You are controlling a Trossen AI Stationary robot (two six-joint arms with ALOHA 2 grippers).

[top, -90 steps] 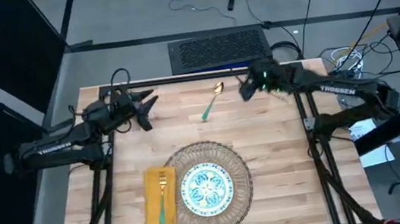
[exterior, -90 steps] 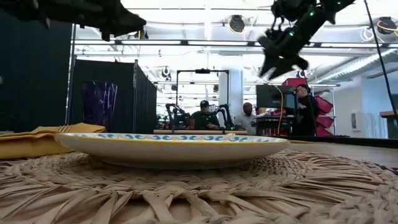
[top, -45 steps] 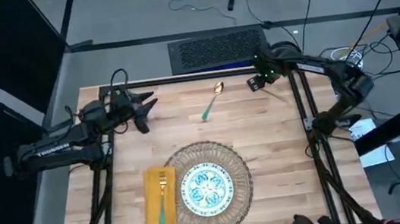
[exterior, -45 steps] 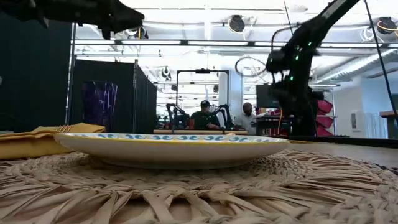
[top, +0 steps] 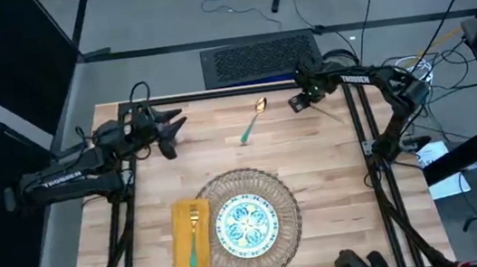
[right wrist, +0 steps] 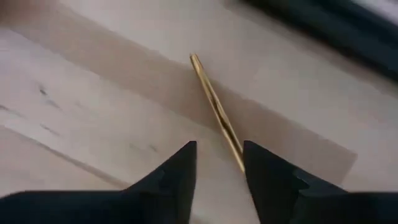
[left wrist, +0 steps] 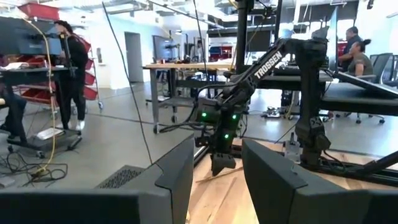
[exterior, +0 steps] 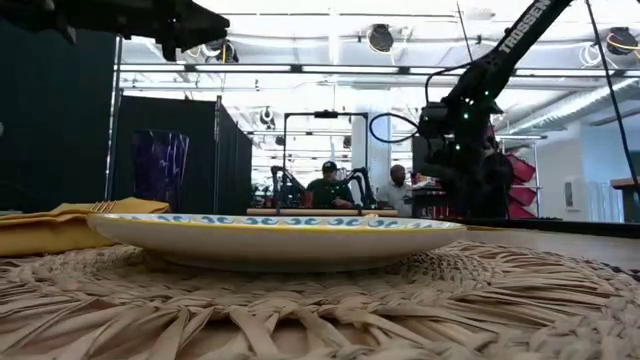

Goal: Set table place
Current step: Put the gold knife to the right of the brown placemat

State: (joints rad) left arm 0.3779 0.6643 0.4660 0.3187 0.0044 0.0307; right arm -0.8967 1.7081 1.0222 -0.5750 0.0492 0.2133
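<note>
Two arms reach over the worktop (top: 334,167) in the high view. The left gripper (top: 176,130) hangs above the far-left part, its fingers apart and holding nothing. The right gripper (top: 297,103) is low over the far edge, right of centre. A spoon (top: 252,120) with a teal handle lies slanted on the planks between the two grippers, its gold bowl toward the far side. At the near middle a round wicker mat (top: 282,203) carries a white plate (top: 245,226) with a teal pattern. A yellow napkin (top: 181,241) lies touching the mat's left side, with a fork (top: 194,234) on it.

From the low view, the plate (exterior: 280,229) fills the middle on the mat (exterior: 320,310), with the napkin (exterior: 60,228) at the left. The right arm (exterior: 470,140) comes down at the far right. People sit in the room behind.

Through the left wrist view, the left fingers (left wrist: 177,177) stand apart, and the right arm (left wrist: 224,124) points down at the worktop's far edge.

Under the right wrist view, the right fingers (right wrist: 186,165) are apart just above the planks. A thin gold rod (right wrist: 214,106) lies between them; what it is I cannot tell.
</note>
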